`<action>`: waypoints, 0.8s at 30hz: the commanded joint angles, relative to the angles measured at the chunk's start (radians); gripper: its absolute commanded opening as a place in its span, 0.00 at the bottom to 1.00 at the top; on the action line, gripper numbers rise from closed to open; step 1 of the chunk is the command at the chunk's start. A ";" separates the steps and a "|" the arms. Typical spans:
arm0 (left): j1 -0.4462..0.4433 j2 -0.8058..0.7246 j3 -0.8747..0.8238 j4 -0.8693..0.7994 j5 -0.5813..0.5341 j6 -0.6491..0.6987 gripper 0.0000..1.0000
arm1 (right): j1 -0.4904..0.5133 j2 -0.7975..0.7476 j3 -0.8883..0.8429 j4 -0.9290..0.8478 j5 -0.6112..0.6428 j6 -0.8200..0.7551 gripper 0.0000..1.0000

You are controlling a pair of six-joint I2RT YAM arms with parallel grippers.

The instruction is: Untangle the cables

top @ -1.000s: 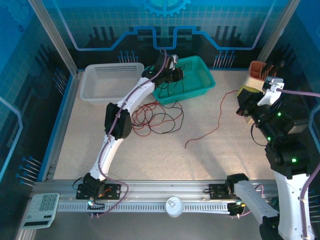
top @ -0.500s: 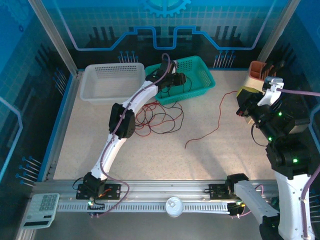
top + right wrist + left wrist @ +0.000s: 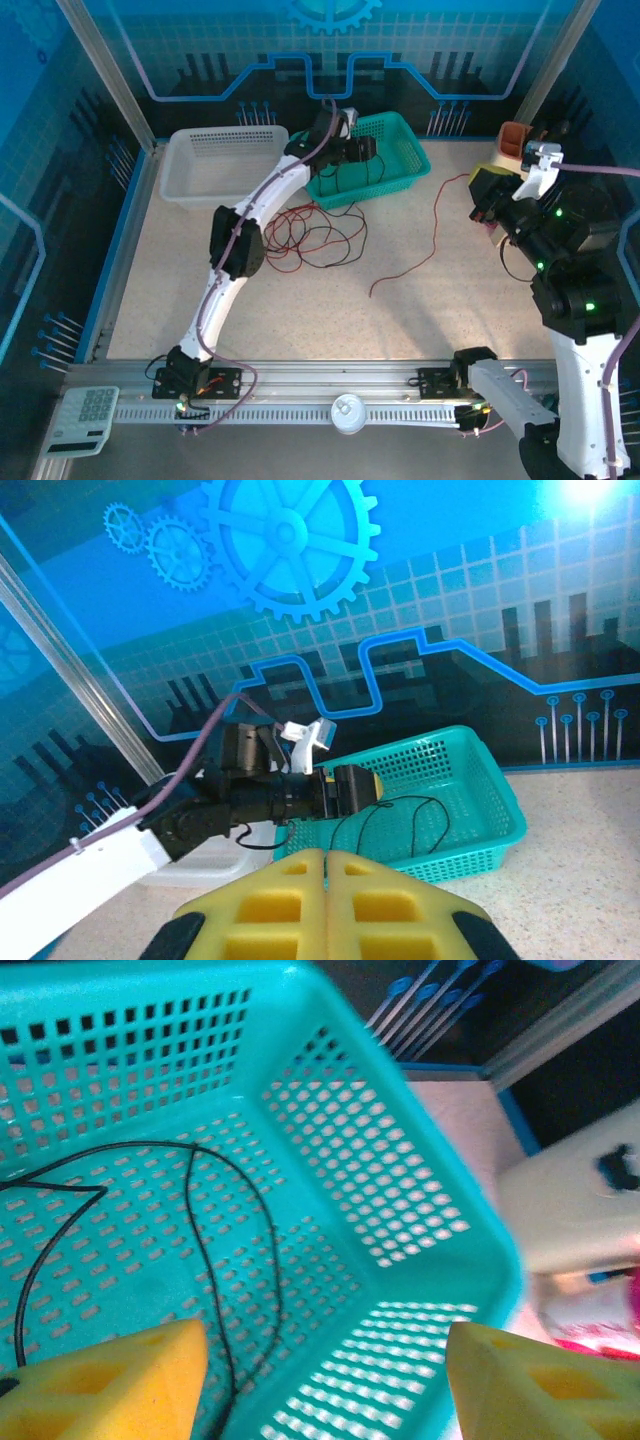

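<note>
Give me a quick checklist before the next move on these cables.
1. Left fingers open above teal basket: ok.
2. Black cable lying loose in basket, not gripped: ok.
3. Right fingers shut: ok.
4. Right fingers gripping the long red cable: cannot tell.
5. Tangle on table separated: not ok.

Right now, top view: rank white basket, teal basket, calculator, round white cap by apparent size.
1. white basket and teal basket: about alike; the left arm covers part of the teal one, so no ranking between them.
2. calculator
3. round white cap
</note>
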 commanded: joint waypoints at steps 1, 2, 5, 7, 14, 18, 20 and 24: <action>-0.015 -0.247 -0.109 0.093 0.135 0.075 0.69 | -0.010 0.019 0.055 0.040 -0.035 0.022 0.00; -0.016 -0.296 -0.159 0.109 0.161 0.088 0.70 | -0.010 0.027 0.064 0.043 -0.036 0.026 0.00; -0.015 -0.489 -0.422 0.235 0.239 0.121 0.74 | -0.007 0.057 0.108 0.051 -0.044 0.033 0.00; -0.016 -0.633 -0.647 0.369 0.283 0.127 0.78 | -0.004 0.084 0.143 0.053 -0.052 0.043 0.00; -0.087 -0.935 -1.059 0.551 0.317 0.125 0.87 | 0.020 0.180 0.265 0.061 -0.111 0.095 0.00; -0.180 -0.992 -1.131 0.561 0.260 0.165 0.87 | 0.089 0.222 0.315 0.086 -0.097 0.128 0.00; -0.213 -0.997 -1.154 0.573 0.215 0.178 0.87 | 0.142 0.241 0.337 0.094 -0.068 0.130 0.00; -0.240 -0.977 -1.181 0.617 0.162 0.181 0.87 | 0.258 0.284 0.383 0.105 -0.010 0.127 0.00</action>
